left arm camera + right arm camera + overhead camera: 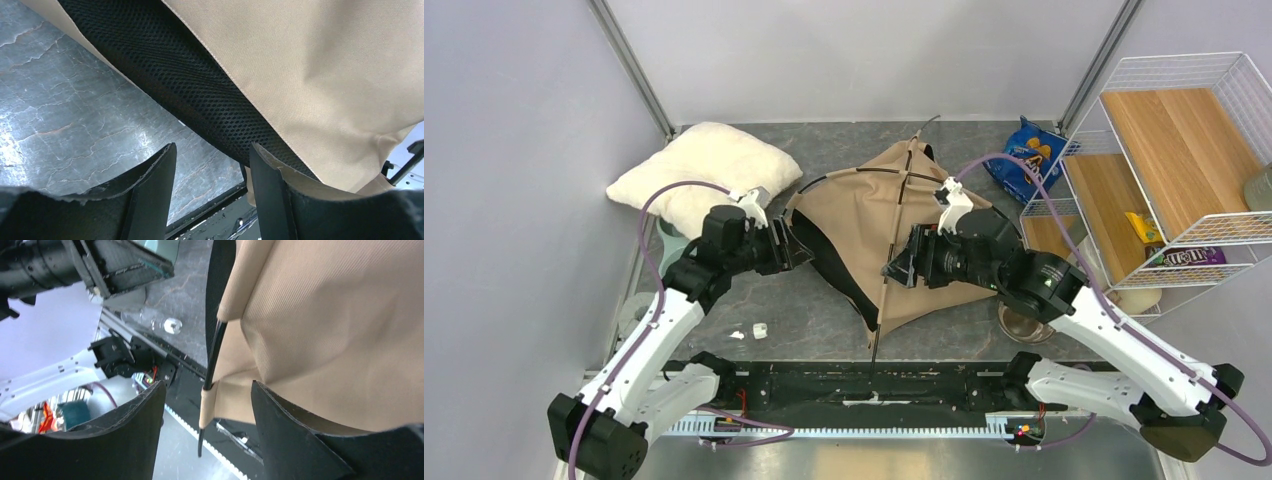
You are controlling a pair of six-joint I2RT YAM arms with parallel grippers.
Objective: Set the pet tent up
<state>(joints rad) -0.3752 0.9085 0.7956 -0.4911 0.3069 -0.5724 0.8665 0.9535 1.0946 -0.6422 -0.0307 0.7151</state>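
Tent (854, 215) is mid-table (824, 310), its tan fabric slack and creased. Thin black poles cross over the top and one corner points at the near edge. Left gripper (210, 150) is at the tent's left edge, jaws apart with nothing pinched between them. Through the gap I see bare table, and the black mesh lining (165, 65) just past the tips. Tan fabric sits on or just behind the right-hand finger (270, 210) in that view; I can't tell which. Right gripper (207, 385) is on the tent's near face around the middle, jaws wide. A pole (215, 350) with its tan sleeve end stands in the gap between the pads. I see space on both sides, so I read it as not clamped. The pole tip sticks out below the sleeve. The right wrist view also catches the left gripper across from it, upper left. Pillow (704, 170) lies back left, just beside the tent and behind the left arm. Wire rack (1184, 130) stands at the right edge. Blue bag (1027, 152) lies at the back, between the rack and the tent. A small white bit (759, 328) is on the table near the front, left of the tent's corner.
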